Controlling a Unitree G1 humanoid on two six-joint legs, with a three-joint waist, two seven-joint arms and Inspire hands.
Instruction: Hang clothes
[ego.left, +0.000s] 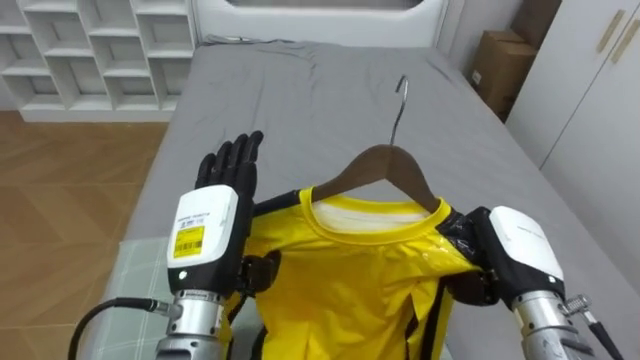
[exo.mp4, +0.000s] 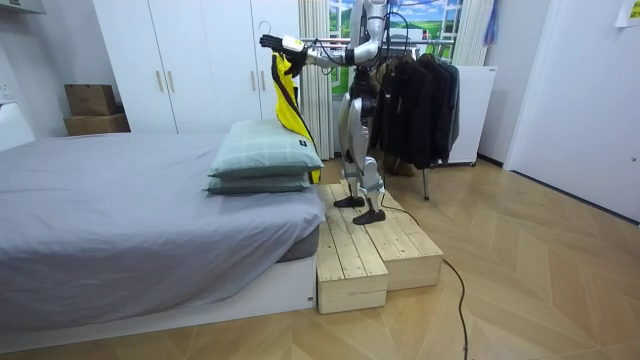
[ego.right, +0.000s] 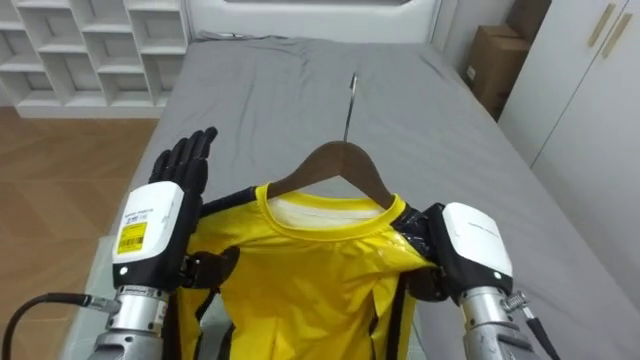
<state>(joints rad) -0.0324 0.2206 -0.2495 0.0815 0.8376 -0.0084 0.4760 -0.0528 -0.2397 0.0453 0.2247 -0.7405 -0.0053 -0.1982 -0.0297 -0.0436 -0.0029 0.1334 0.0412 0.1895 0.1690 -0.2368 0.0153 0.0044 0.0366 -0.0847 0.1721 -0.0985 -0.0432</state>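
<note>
Left eye view: yellow shirt (ego.left: 350, 275) gripped by right robot hand (ego.left: 512, 245).

The left hand (ego.left: 215, 225) has black fingers and a white back shell with a yellow label. Its wrist is silver metal, with a black cable looping off. The right hand (ego.left: 517, 250) has the same white shell over a silver wrist. The legs are silver-grey.

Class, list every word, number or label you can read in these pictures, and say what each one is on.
No text can be read.
Yellow-and-white label on the back of the left hand: print too small to read.
No print shows on the yellow shirt or the cardboard box.
</note>
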